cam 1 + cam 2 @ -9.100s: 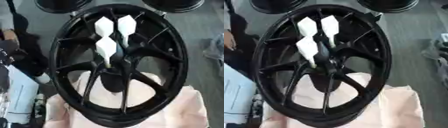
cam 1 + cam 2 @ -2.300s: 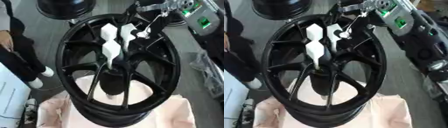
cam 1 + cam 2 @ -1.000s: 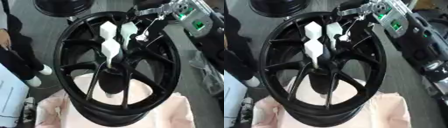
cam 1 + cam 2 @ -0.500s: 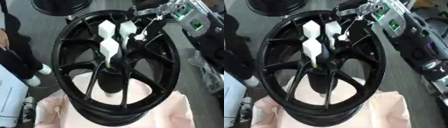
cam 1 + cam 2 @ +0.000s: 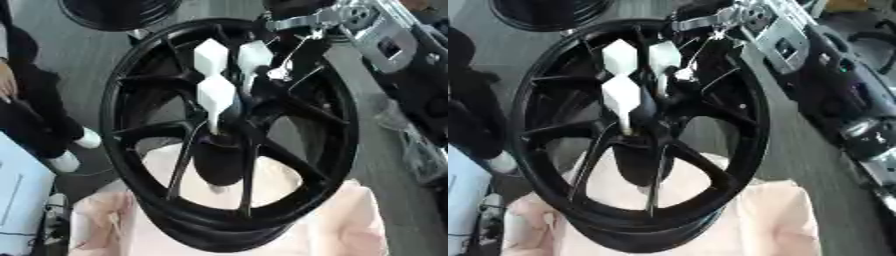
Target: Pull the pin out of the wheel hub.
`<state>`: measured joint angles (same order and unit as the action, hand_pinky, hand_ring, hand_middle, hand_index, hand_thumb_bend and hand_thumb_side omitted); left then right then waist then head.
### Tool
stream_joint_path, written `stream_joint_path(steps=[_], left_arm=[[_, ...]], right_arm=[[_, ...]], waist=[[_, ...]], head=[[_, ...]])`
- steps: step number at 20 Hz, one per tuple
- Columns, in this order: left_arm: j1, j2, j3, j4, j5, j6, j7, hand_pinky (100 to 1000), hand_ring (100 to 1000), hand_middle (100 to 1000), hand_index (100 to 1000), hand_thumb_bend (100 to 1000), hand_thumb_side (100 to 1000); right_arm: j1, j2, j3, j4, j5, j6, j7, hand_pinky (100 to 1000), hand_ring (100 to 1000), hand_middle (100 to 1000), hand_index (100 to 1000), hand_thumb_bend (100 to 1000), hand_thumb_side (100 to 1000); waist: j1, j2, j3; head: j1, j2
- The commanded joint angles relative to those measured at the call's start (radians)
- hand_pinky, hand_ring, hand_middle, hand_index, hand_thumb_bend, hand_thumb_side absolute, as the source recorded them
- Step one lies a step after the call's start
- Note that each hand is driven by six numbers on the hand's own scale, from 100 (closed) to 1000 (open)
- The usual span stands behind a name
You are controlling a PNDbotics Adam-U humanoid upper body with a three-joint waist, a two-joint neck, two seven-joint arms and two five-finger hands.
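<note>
A robot hand (image 5: 293,47), the right one, silver-jointed on a black and silver arm, is reaching in from the upper right over the rim of a large black spoked wheel hub (image 5: 229,131), its thin fingers (image 5: 282,70) hanging down just beside the rightmost of three white faceted pins (image 5: 252,57) that are standing up from the hub's centre. Whether those fingers are touching or pinching that pin cannot be told, since they are blurring against the dark spokes. The three pins are looking alike: white, angular heads narrowing to slim stems, two side by side at the back and one (image 5: 216,97) in front and lower, its stem running down toward the hub's black middle. The wheel hub is lying flat on a pale pink cloth (image 5: 350,230), which is showing through the gaps between spokes. The front stem's lower end is showing in front of the spokes. The arm is being cut off at the upper right edge, and the left robot hand is appearing in neither view.
</note>
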<state>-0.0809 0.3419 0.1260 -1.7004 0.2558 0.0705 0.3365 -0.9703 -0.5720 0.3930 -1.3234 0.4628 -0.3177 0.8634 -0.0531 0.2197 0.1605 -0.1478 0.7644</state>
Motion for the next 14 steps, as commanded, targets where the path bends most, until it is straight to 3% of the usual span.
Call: stream_joint_path(steps=[1,5,7,14], left_arm=[[-0.011,0.014,0.003,-0.01,-0.002,0.001,0.004,546,748,615,675,196,823],[-0.011,0.012,0.002,-0.009,-0.002,0.002,0.004,546,748,615,675,194,825],[-0.011,0.012,0.003,-0.009,-0.002,0.003,0.004,547,748,615,675,191,827],[-0.01,0.012,0.004,-0.009,0.0,0.003,0.007,547,747,615,674,188,830]], right_arm=[[-0.015,-0.009,-0.016,0.0,-0.004,-0.039,0.044,809,716,654,828,100,383],[-0.016,-0.01,-0.023,-0.006,-0.027,-0.02,0.044,787,678,592,779,100,372],[-0.017,-0.01,-0.027,-0.008,-0.035,-0.009,0.044,773,668,521,721,100,341],[-0.018,-0.012,-0.041,-0.019,-0.049,0.021,0.044,732,610,401,566,100,224]], waist=[[0.006,-0.01,0.001],[0.006,-0.007,0.001],[0.007,-0.007,0.002],[0.007,-0.007,0.004]], head=[[-0.005,0.006],[-0.006,0.006],[-0.008,0.006],[-0.014,0.006]])
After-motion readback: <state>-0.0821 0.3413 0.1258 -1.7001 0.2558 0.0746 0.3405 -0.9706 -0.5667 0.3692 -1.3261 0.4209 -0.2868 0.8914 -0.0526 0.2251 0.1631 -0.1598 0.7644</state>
